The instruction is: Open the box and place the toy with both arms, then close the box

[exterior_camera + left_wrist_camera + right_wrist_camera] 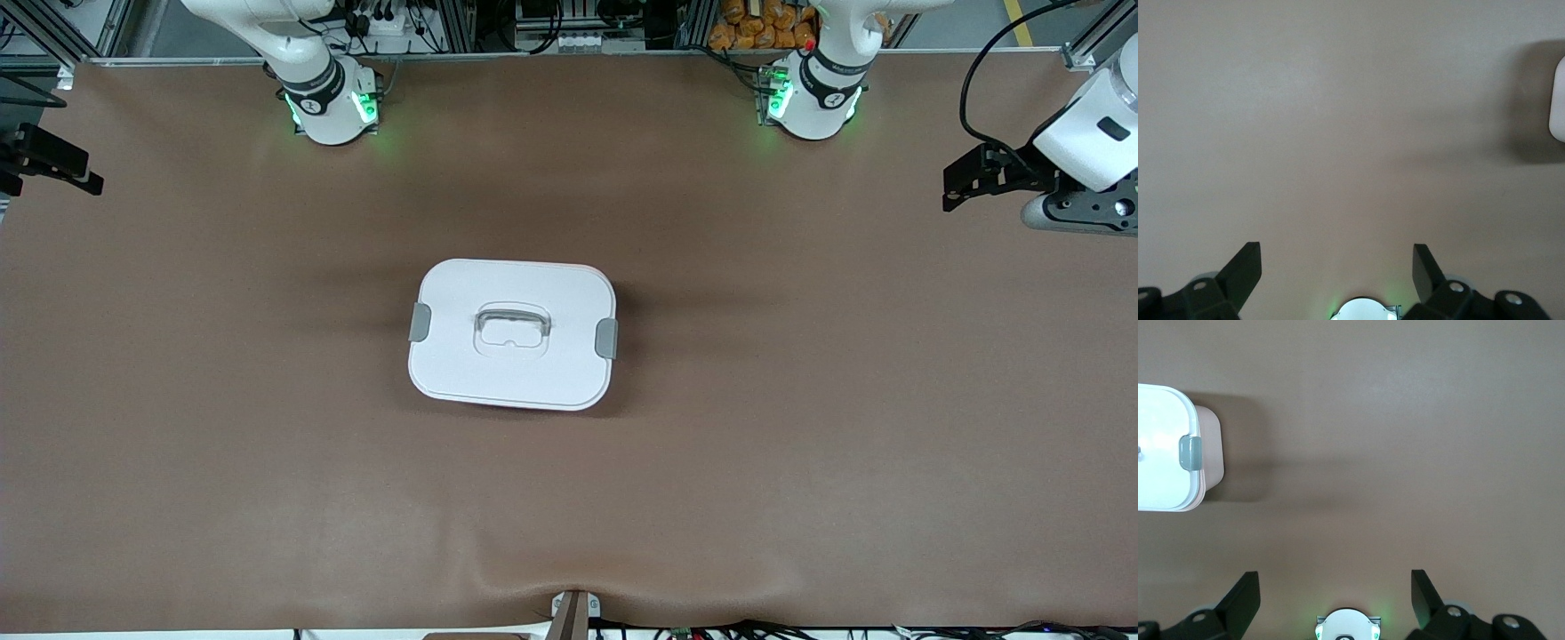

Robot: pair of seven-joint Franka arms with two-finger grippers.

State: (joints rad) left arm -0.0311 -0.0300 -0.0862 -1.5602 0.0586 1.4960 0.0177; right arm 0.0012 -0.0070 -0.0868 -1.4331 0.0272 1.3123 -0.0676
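The box (513,333) stands in the middle of the table with its white lid on, the clear-grey handle (511,326) lying flat and a grey clip (606,338) at each short side. The toy is out of view. My left gripper (953,191) is open and empty, over the table's edge at the left arm's end; its wrist view (1337,257) shows bare table and a sliver of the box (1558,100). My right gripper (89,182) is open and empty at the right arm's end; its wrist view (1335,583) shows the box's end (1165,447) with one clip (1190,453).
The brown table mat (267,444) spreads all around the box. The two arm bases (333,107) (809,102) glow green along the edge farthest from the front camera. A small camera mount (573,613) sits at the nearest edge.
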